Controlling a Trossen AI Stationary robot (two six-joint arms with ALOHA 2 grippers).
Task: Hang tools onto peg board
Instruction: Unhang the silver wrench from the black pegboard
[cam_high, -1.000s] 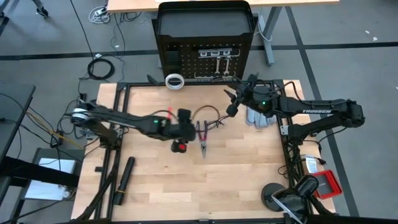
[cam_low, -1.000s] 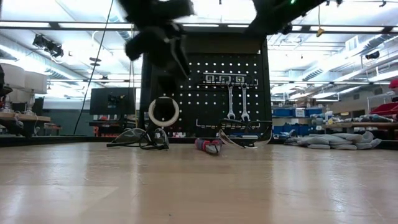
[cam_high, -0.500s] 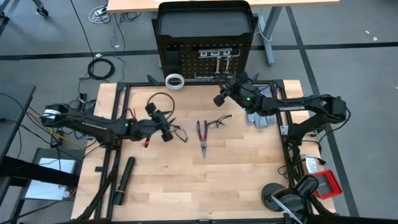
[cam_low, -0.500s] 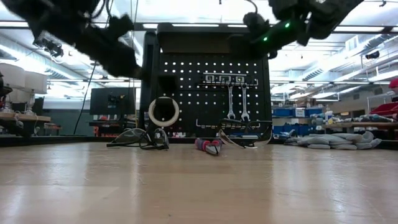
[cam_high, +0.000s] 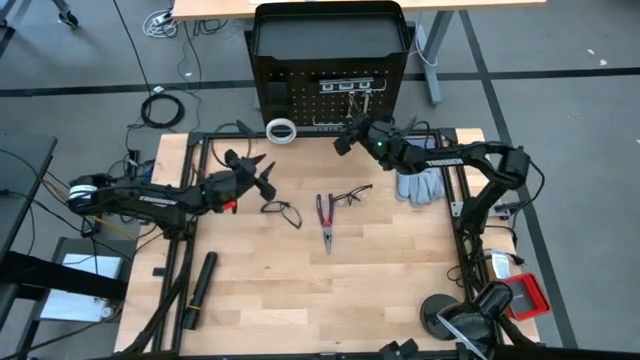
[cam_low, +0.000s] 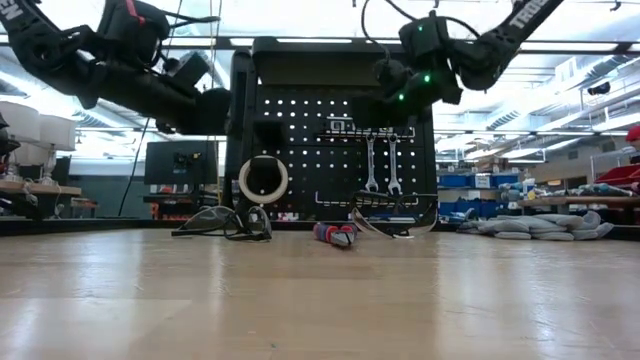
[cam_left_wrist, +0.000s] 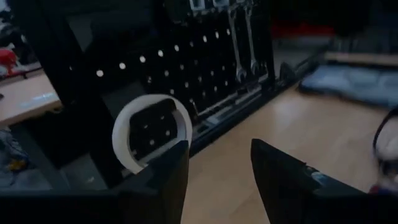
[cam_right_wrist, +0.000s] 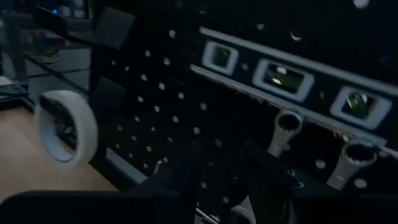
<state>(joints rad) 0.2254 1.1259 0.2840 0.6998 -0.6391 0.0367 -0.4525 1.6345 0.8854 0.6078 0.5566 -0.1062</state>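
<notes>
1. Left gripper (cam_high: 262, 178): jaws apart with a narrow gap, nothing between the fingers (cam_left_wrist: 281, 180). It hangs above the table's left half, aimed toward the peg board.
2. Right gripper (cam_high: 345, 135): jaws partly apart and empty, up close to the peg board (cam_high: 330, 45) face, just in front of the hanging wrenches (cam_right_wrist: 283, 134).
3. Peg board stands at the table's far edge, centre. It carries two wrenches on hooks and a black strip with white squares (cam_low: 356, 127) above them.
4. White tape ring (cam_high: 282, 130) stands against the board's lower left.
5. On the table (cam_high: 300, 290): one pair of glasses (cam_high: 281, 211) near the left gripper, a second pair of glasses (cam_high: 350, 194) right of centre, pliers (cam_high: 325, 217) between them.
6. Near half of the table is bare wood; a black cylinder (cam_high: 199, 290) lies by the near-left edge.
</notes>
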